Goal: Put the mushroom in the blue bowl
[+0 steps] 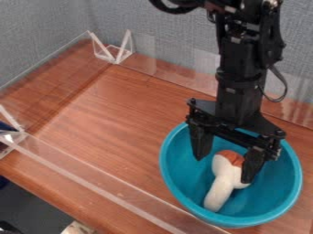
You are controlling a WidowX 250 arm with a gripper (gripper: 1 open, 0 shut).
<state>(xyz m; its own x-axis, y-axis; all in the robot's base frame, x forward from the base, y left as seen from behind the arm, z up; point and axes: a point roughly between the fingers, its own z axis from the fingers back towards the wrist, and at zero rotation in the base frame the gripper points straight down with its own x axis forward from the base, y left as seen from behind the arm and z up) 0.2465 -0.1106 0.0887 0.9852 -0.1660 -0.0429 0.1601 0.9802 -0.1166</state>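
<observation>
The blue bowl (182, 173) stands on the wooden table at the lower right. Inside it lies the mushroom (222, 183), tipped on its side, cream stem toward the near wall and reddish-brown cap up under the fingers. My gripper (230, 156) points straight down into the bowl, open, its two black fingers spread wide on either side of the mushroom's cap end. Nothing is gripped between them.
A low clear acrylic wall (86, 172) runs along the table's near edge and left side. A triangular bracket (112, 47) sits at the back left. Cables hang behind the arm at the right.
</observation>
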